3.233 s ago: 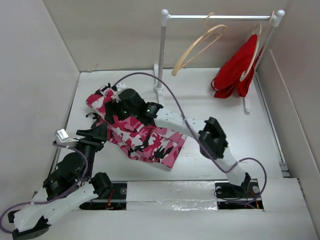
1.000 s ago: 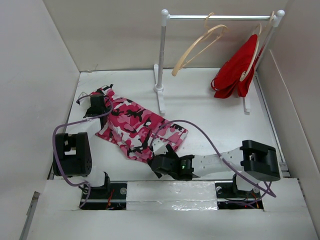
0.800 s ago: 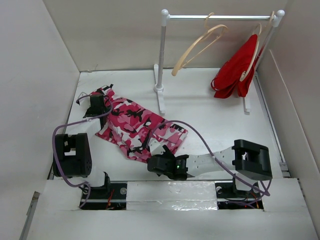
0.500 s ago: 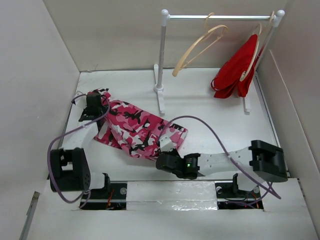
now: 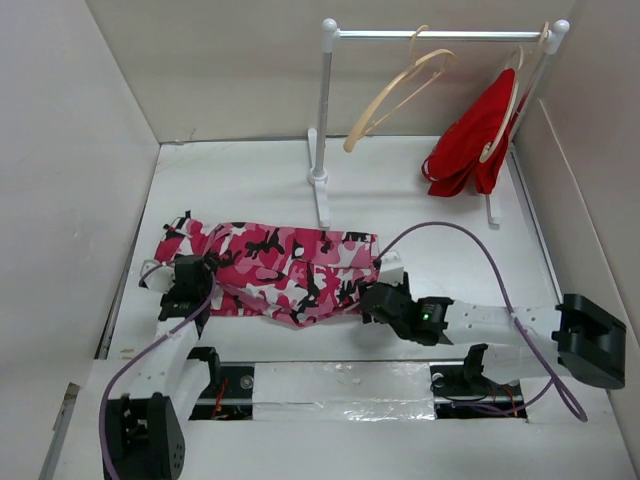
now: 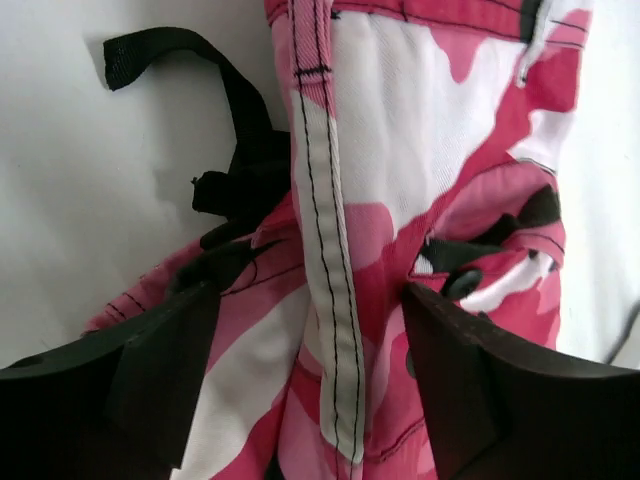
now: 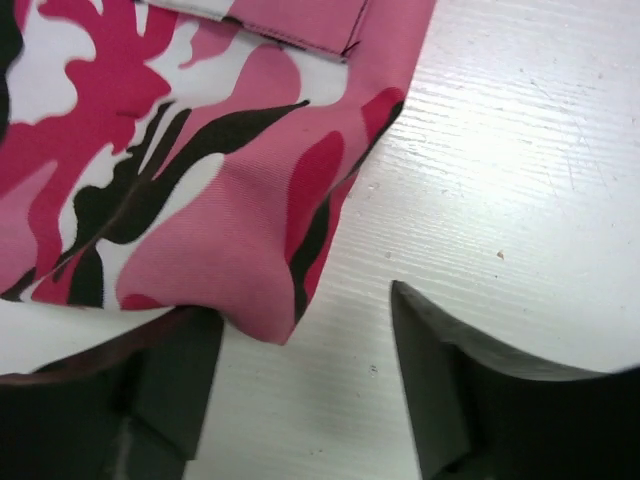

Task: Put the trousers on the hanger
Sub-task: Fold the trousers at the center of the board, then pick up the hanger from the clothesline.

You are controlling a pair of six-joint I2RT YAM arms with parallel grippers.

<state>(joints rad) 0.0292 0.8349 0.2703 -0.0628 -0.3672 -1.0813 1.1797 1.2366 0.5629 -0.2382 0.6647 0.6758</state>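
— Since half a second ago the trousers [image 5: 270,270] have slid toward the near edge. They are now drawn out into a long left-to-right band, where before they lay bunched on a slant.

— And the arms?

— Left gripper [image 5: 192,274] has pulled back toward the near side and sits at the band's left end. Right gripper [image 5: 370,296] has shifted right, to the band's right end.

— Is either one holding the cloth?

— No. In the left wrist view the fingers [image 6: 160,370] stand wide apart and straddle the cloth along a stitched seam. A black strap [image 6: 150,45] lies just to the left. In the right wrist view the fingers [image 7: 165,385] are also spread. Bare table shows between them, and a corner of the cloth lies at one finger. I cannot tell whether it touches.

— What holds what?

— The rail [image 5: 440,34] at the far right carries two hangers. The bare hanger [image 5: 385,97] hangs tilted near the rail's middle. The second hanger [image 5: 507,110] carries the red garment [image 5: 465,145] at the right end.

— How do the trousers look?

— Pink, red, white and black camouflage. They lie mostly flat on the table [image 5: 430,210], with folds along the near edge by the middle. They are near the rack's left post and well apart from the hanger.
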